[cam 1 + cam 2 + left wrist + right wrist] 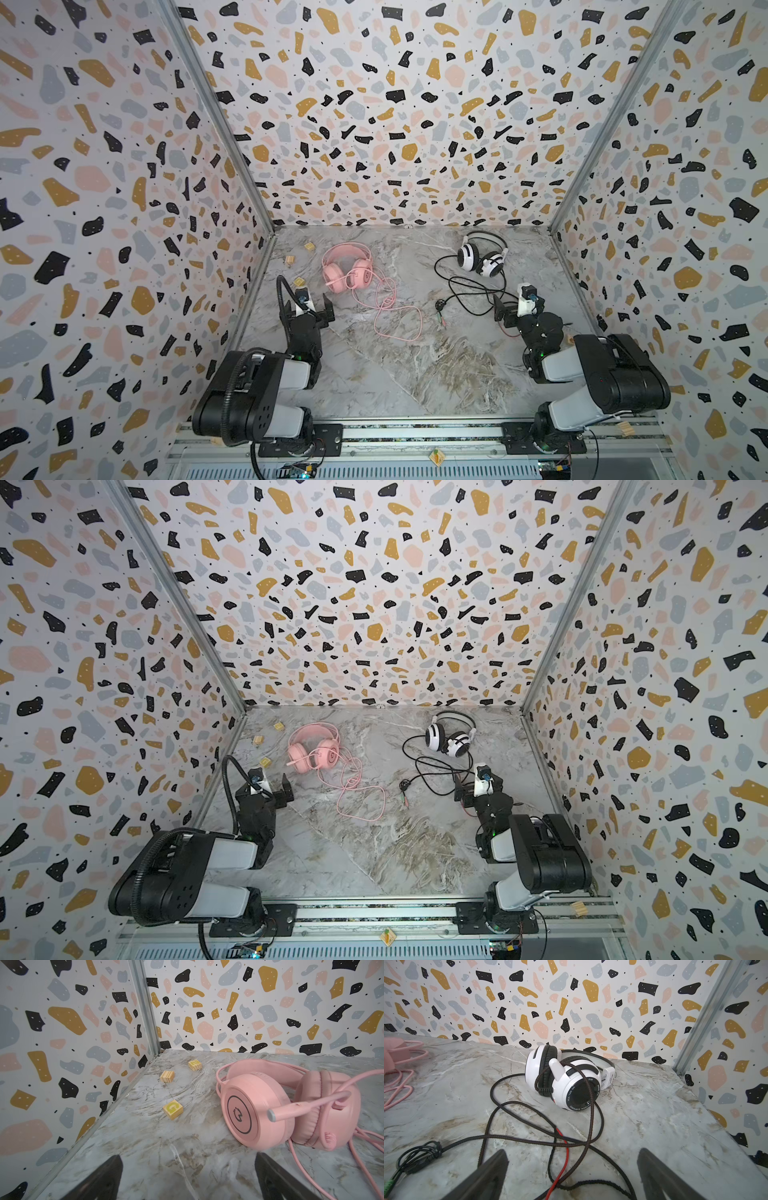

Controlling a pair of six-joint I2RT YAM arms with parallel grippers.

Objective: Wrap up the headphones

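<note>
The pink headphones (347, 268) (313, 752) lie at the back left of the marble table, and their pink cord (395, 316) trails in loose loops toward the middle. In the left wrist view the pink headphones (270, 1105) sit just beyond my left gripper (188, 1159), which is open with only bare table between its fingers. The white-and-black headphones (482, 257) (571, 1080) lie at the back right. Their black cord (469, 295) (508, 1105) sprawls in tangled loops. My right gripper (519, 307) (573, 1153) hangs open over those loops, holding nothing. My left gripper (307, 309) is near the left wall.
Three small wooden blocks (299, 282) (171, 1109) (167, 1076) (195, 1065) lie near the back left corner. Patterned walls (124, 208) close in the table on three sides. The black cord's plugs (440, 320) rest mid-table. A thin red wire (564, 1159) crosses the black loops.
</note>
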